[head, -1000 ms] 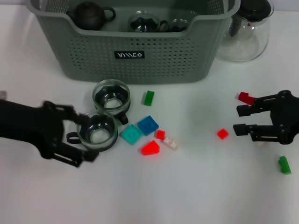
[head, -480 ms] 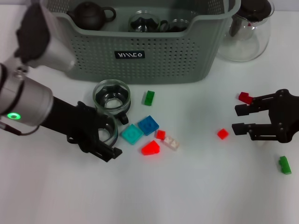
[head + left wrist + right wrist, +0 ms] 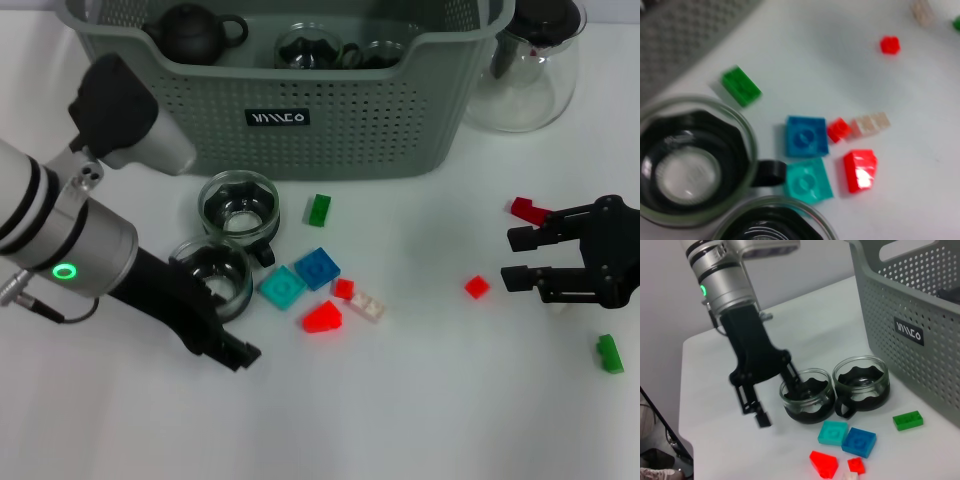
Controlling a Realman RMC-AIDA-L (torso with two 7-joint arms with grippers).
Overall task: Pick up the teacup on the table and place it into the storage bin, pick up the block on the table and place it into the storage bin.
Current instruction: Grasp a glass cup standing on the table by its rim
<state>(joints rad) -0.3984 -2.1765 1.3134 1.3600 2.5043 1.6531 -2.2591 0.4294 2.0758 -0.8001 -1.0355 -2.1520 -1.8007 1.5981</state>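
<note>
1. Head view: the left gripper (image 3: 222,322) reaches in from the left, angled down toward the near side of the white table (image 3: 400,420). Its black fingers (image 3: 236,352) are spread, one inside the rim and one outside the near clear glass teacup with a black liner (image 3: 212,281), not clenched on it.
2. A second clear glass teacup (image 3: 238,208) stands just beyond it, near the front wall of the large grey-green perforated storage bin (image 3: 340,120) at the far side. The bin's small black label (image 3: 277,118) has white marks that I cannot read.
3. The right gripper (image 3: 518,259) hovers at the right, its fingers released and holding nothing, between a small red block (image 3: 477,287) and a red piece (image 3: 524,210).
4. Left wrist view: both teacups sit side by side, and the farther one's black handle (image 3: 769,173) is near a teal square block (image 3: 808,180). A blue square block (image 3: 806,136) lies next to the teal one.
5. Right wrist view: the left gripper's fingers straddle the wall of the near teacup, which stands upright on the table.
</note>
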